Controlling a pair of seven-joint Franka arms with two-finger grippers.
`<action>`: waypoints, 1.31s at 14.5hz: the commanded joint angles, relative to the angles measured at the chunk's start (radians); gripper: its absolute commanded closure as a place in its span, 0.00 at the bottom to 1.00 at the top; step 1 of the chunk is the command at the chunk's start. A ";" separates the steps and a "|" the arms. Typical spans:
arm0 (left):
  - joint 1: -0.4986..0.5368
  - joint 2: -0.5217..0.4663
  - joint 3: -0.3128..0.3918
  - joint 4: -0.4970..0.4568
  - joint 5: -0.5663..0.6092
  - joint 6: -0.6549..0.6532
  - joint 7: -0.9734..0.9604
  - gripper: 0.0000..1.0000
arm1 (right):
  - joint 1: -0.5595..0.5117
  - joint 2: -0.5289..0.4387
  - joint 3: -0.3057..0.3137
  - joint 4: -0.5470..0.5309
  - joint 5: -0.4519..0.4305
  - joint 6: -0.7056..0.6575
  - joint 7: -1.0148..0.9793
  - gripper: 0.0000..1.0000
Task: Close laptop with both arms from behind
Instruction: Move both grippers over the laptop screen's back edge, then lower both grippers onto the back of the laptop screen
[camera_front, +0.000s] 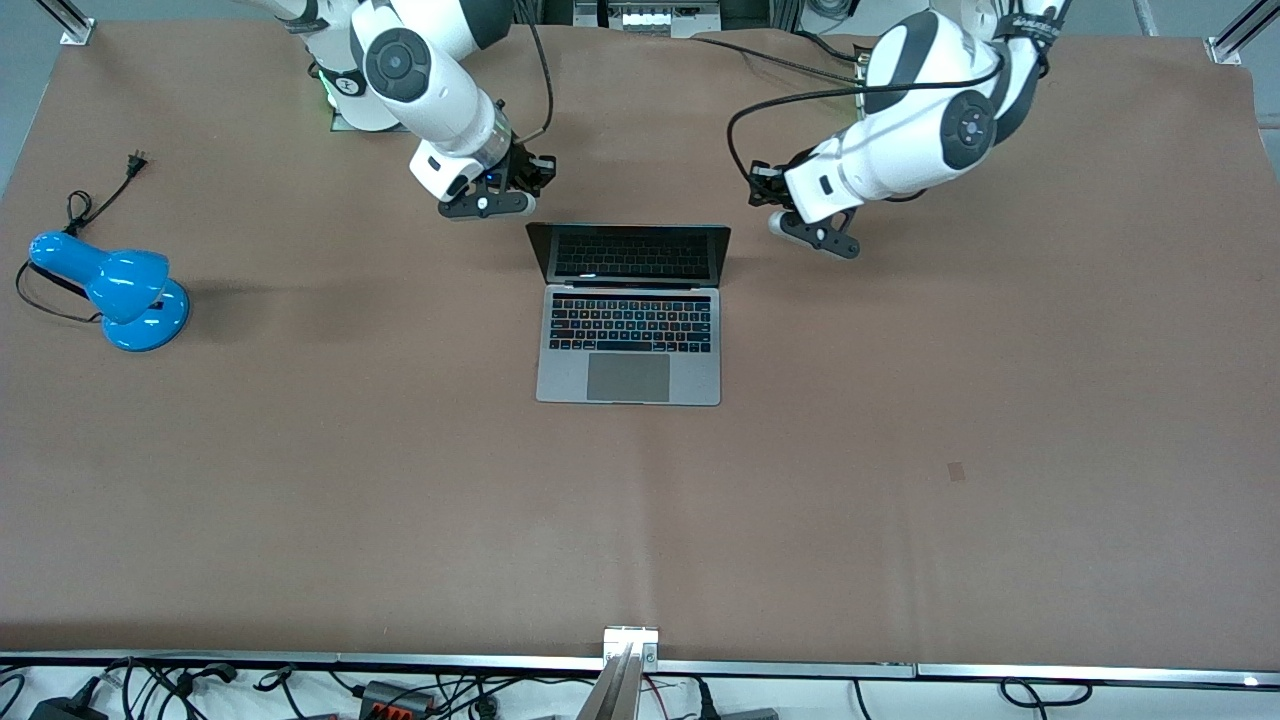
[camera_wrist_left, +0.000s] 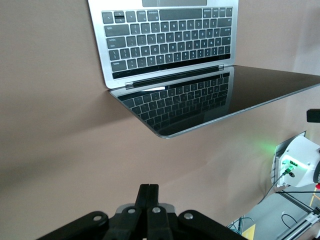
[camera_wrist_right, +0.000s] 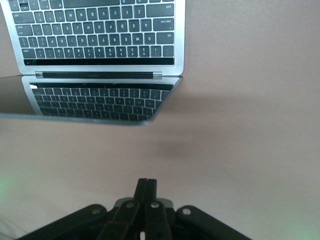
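So far nothing of the closing is done: the laptop (camera_front: 629, 315) sits wide open mid-surface (camera_front: 900, 450), its lid untouched. Reading across the front view, the right claw (camera_front: 520, 172) hovers by the lid's corner toward the right arm's end, fingers (camera_wrist_right: 145, 192) pressed together and empty; the left claw (camera_front: 765, 185) hovers by the other corner, likewise pinched shut. Both must yet push the lid down. The only legible writing is the key legends, readable in the right wrist view.
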 joint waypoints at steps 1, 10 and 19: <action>0.010 -0.029 -0.069 -0.070 -0.081 0.097 0.023 0.99 | 0.022 0.037 -0.011 0.000 0.022 0.059 0.012 1.00; 0.009 0.132 -0.158 -0.092 -0.132 0.513 0.096 0.99 | 0.031 0.123 -0.013 0.046 0.023 0.143 0.006 1.00; 0.015 0.348 -0.150 0.041 -0.123 0.677 0.193 0.99 | -0.019 0.338 -0.020 0.254 -0.010 0.142 -0.005 1.00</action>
